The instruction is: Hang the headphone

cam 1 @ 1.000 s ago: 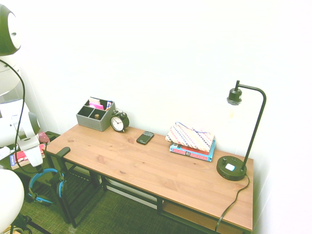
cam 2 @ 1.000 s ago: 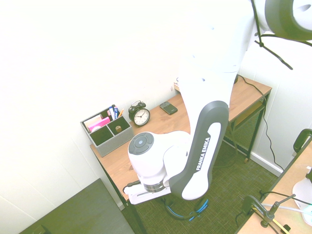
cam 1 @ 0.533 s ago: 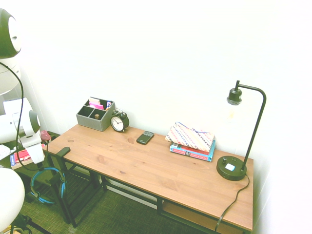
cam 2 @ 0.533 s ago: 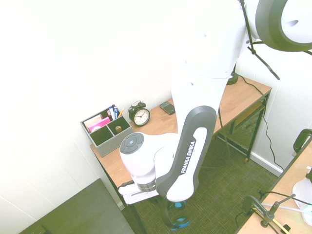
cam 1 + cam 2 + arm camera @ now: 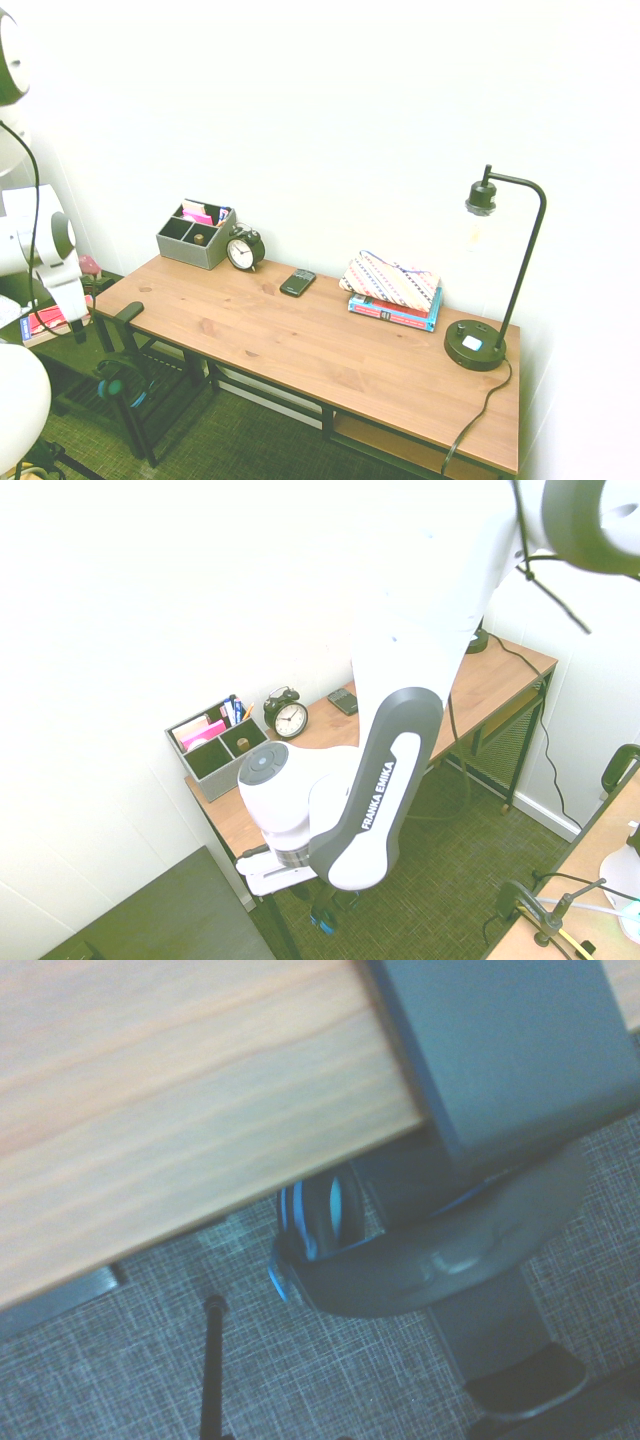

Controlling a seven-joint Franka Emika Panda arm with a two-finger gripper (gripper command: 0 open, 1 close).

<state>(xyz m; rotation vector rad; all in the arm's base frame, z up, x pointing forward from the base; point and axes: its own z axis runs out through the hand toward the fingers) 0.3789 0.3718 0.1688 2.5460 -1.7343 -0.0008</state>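
Observation:
The headphone (image 5: 120, 380) shows blue and black below the left end of the wooden desk (image 5: 330, 350), on the black hook (image 5: 130, 311) and apart from my gripper. My gripper (image 5: 77, 335) hangs just left of the hook, open, with nothing between its fingers. In the wrist view a blue ear cup of the headphone (image 5: 318, 1210) peeks out under the desk edge, and its grey band curves around the grey hook (image 5: 500, 1050). From the other side the arm hides the gripper, and only a blue bit of the headphone (image 5: 322, 920) shows near the floor.
On the desk stand a grey organizer (image 5: 195, 235), a black alarm clock (image 5: 243, 250), a phone (image 5: 297, 283), books under a patterned pouch (image 5: 392, 290) and a black lamp (image 5: 478, 345). A red book (image 5: 45, 322) lies left of the gripper. Black desk legs stand beneath the hook.
The gripper has let go of the headphone, which now hangs on the black hook. The gripper has shifted slightly left and up, away from it.

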